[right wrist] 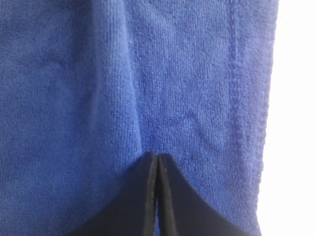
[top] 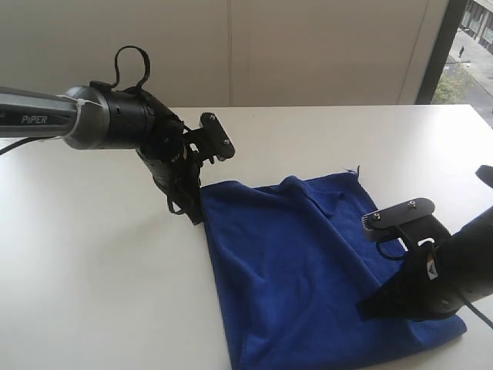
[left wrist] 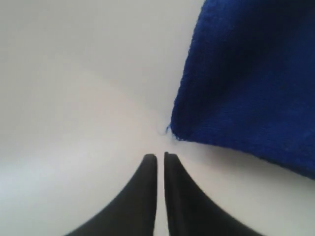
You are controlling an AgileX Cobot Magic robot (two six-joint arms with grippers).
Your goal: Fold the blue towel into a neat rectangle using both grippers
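Blue towel (top: 293, 270), soft, limp and light, lies rumpled on the white table (top: 92, 254). Left gripper (left wrist: 160, 156), barely parted and empty, hovers beside 1 corner (left wrist: 173, 132), probably the best hold. Right gripper (right wrist: 157, 156) is clenched over the cloth near its opposite edge.

The left arm (top: 42, 116) is a silver-grey tube lettered "PiPER" in white, ending in a bulky black wrist with a looped black cable (top: 131, 62). The left gripper (left wrist: 160, 156) and right gripper (right wrist: 157, 156) each have smooth black fingers tapering to narrow tips. The right arm (top: 462, 262) is black, carries a grey plate (top: 399, 215) with small screws, and bears a small white mark (top: 430, 268), possibly a label.
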